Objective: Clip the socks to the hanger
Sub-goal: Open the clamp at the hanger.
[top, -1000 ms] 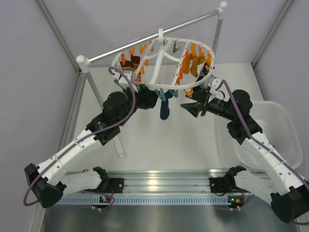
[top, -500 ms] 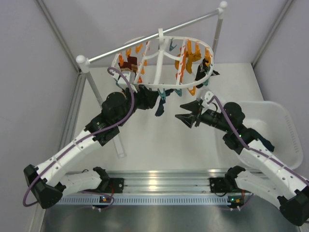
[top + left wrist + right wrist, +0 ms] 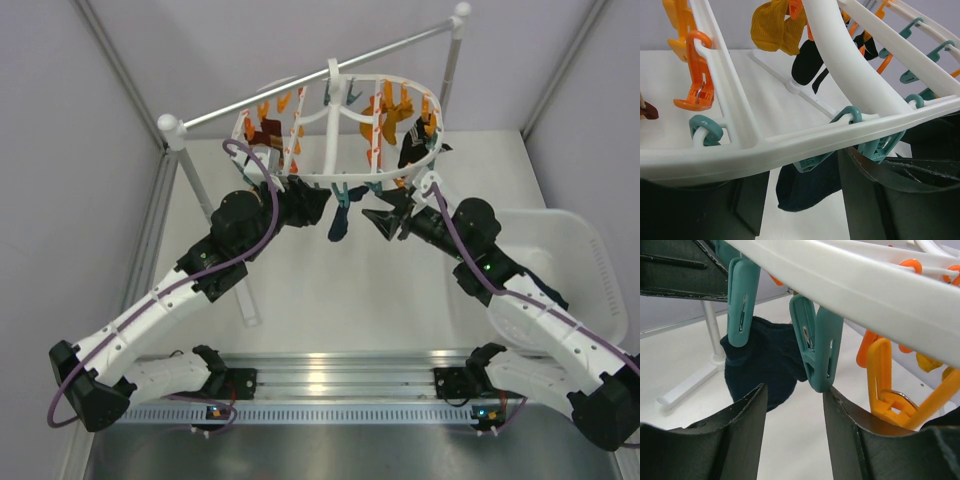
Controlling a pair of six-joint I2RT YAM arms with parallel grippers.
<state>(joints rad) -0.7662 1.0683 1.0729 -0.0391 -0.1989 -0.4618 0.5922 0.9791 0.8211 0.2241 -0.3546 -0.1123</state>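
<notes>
The white oval hanger point(image 3: 300, 178) with orange and teal clips hangs from the rod. One dark teal-navy sock point(image 3: 338, 222) hangs from a teal clip point(image 3: 812, 162) on its near rim; it also shows in the left wrist view point(image 3: 805, 192) and the right wrist view point(image 3: 762, 367). My left gripper point(image 3: 318, 205) is open just under the near rim, left of the sock; in its own view point(image 3: 800, 170) the rim crosses in front of the jaws. My right gripper point(image 3: 378, 220) is open and empty right of the sock point(image 3: 794, 390), its right fingertip touching an empty teal clip point(image 3: 815, 347).
A mustard sock point(image 3: 775, 30), a maroon sock point(image 3: 268, 130) and another dark sock point(image 3: 412, 150) are clipped to the hanger. The white-and-metal rod stand point(image 3: 310, 85) spans the back; one foot point(image 3: 248, 300) stands near the left arm. A white basket point(image 3: 575, 270) sits at the right.
My right gripper has stayed near the hanger's near rim beside the hanging sock. The hanger has swung slightly. The left arm has stayed put.
</notes>
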